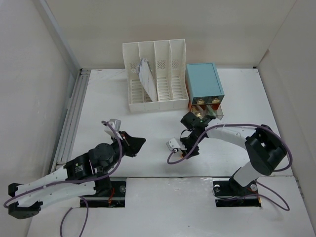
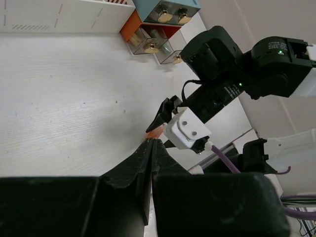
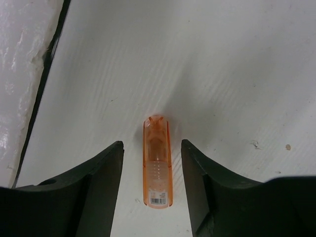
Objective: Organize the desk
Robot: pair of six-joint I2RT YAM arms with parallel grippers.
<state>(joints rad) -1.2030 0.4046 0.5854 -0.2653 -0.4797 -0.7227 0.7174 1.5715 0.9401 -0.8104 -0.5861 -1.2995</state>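
The white desk (image 1: 148,118) carries a small translucent orange tube (image 3: 158,163) with a barcode label, lying flat. My right gripper (image 3: 152,148) is open and points down over it, one finger on each side, not touching. In the top view the right gripper (image 1: 189,149) hides the tube. My left gripper (image 1: 139,143) is shut and empty, hovering left of the right one. In the left wrist view its closed fingertips (image 2: 152,144) point at the orange tube (image 2: 154,131) and the right gripper (image 2: 165,111).
A white slotted file rack (image 1: 158,74) with papers (image 1: 146,76) stands at the back. A light-blue drawer box (image 1: 204,81) sits beside it, its lower orange drawers (image 1: 207,106) pulled open. A grey rail (image 1: 74,113) runs along the left edge. White walls enclose the desk.
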